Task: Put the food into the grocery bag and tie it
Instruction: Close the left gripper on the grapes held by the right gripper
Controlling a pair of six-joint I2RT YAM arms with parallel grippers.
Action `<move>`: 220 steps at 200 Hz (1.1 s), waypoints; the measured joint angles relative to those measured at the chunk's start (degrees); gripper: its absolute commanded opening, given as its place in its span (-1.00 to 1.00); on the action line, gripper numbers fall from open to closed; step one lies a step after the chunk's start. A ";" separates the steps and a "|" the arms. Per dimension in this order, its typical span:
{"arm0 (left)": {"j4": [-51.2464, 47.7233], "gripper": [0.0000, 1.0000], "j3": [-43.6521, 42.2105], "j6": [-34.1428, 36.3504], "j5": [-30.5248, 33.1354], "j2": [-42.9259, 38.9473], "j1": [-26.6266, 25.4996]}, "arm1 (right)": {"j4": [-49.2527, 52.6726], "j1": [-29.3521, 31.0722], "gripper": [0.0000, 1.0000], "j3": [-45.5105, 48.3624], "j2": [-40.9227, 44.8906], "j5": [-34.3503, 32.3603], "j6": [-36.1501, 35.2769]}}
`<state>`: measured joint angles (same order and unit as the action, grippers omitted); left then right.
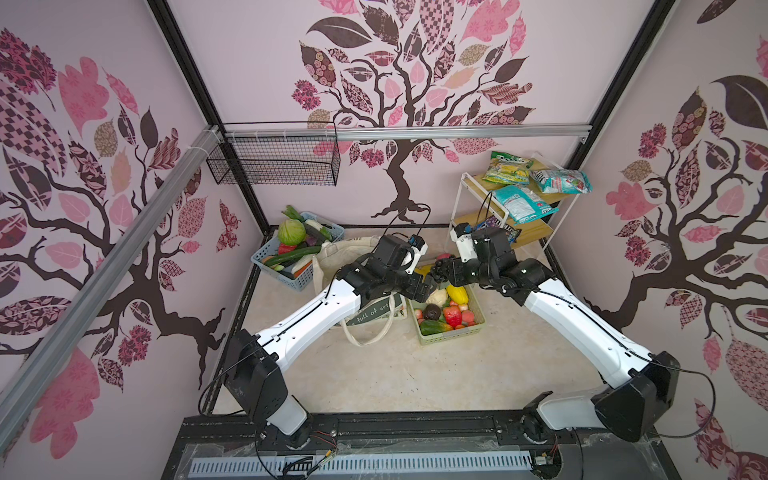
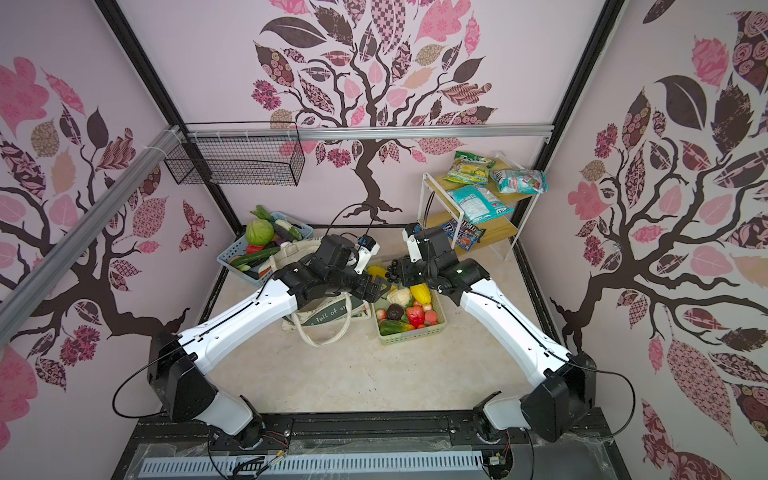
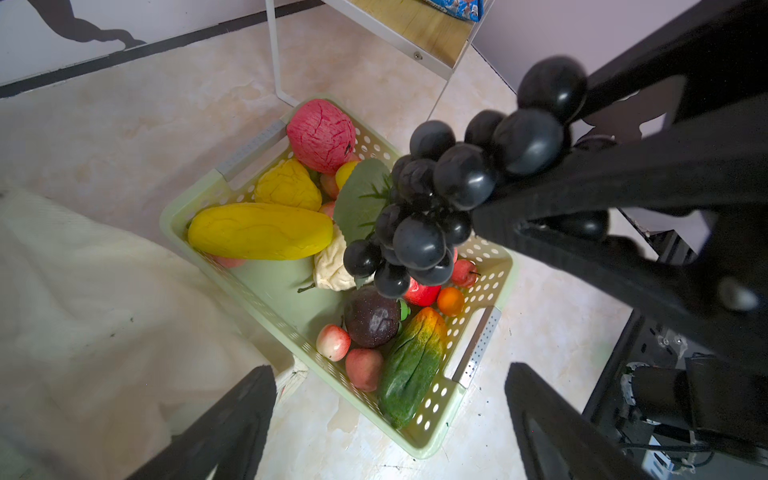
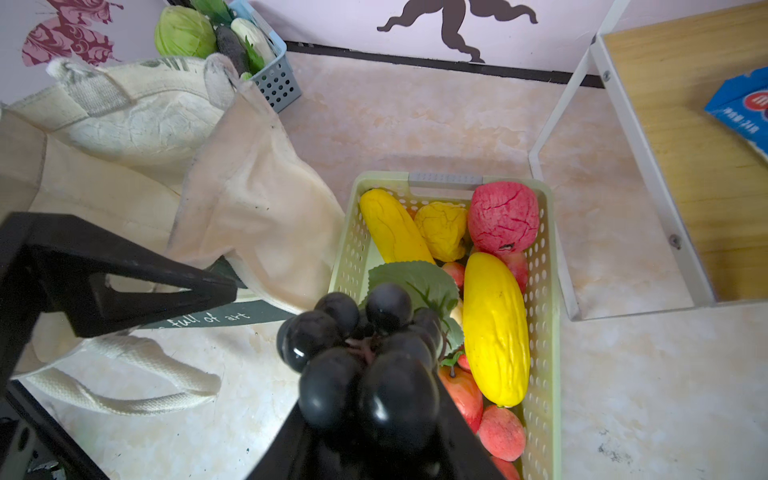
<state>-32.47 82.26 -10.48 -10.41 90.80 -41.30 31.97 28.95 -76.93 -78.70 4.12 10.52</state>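
grocery bag (image 4: 257,216) first: cream canvas, slumped open on the tabletop (image 1: 374,374) left of centre, dark green band (image 4: 232,316) to the front, one loop handle (image 4: 166,368) lying forward. behind it on the left, blue basket (image 1: 286,279), heaped with a green cabbage (image 1: 291,232) and long green vegetables (image 1: 293,254). just beside the bag on its right, pale-green basket (image 4: 353,249), crowded with toy fruit. left gripper (image 3: 390,372) spread wide, nothing between the jaws, hanging over the seam between bag and pale-green basket; one finger close to the bag's folded flap, contact impossible to judge. right gripper (image 4: 374,419) pinched partway closed on the top of the grape bunch (image 3: 419,241), held clear above the pale-green basket, a green leaf (image 3: 361,199) just behind the grapes. below, inside that basket: long yellow fruit (image 4: 494,328), then red bumpy round fruit (image 4: 505,218) at its rear end.
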 measured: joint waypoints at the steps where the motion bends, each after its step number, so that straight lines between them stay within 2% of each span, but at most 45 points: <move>1: 0.04 0.83 0.00 0.00 -0.02 0.09 0.00 | -0.02 -0.04 -0.27 -0.07 0.00 0.04 0.00; 176: 7.32 0.83 0.00 -5.11 -1.44 6.54 0.00 | -1.79 -0.66 -0.27 -1.88 0.00 9.07 3.56; 195: 7.98 0.74 0.00 -5.33 -1.44 6.54 0.00 | -2.01 -0.98 -0.27 -1.88 0.00 9.68 3.80; 220: 9.77 0.52 0.00 -5.95 -1.86 6.73 0.00 | -2.60 -1.40 -0.27 -1.88 0.00 10.47 4.13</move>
<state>-22.70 82.26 -16.43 -12.27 97.54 -41.30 29.36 27.55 -78.81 -78.70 14.59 14.66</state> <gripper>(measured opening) 0.803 0.365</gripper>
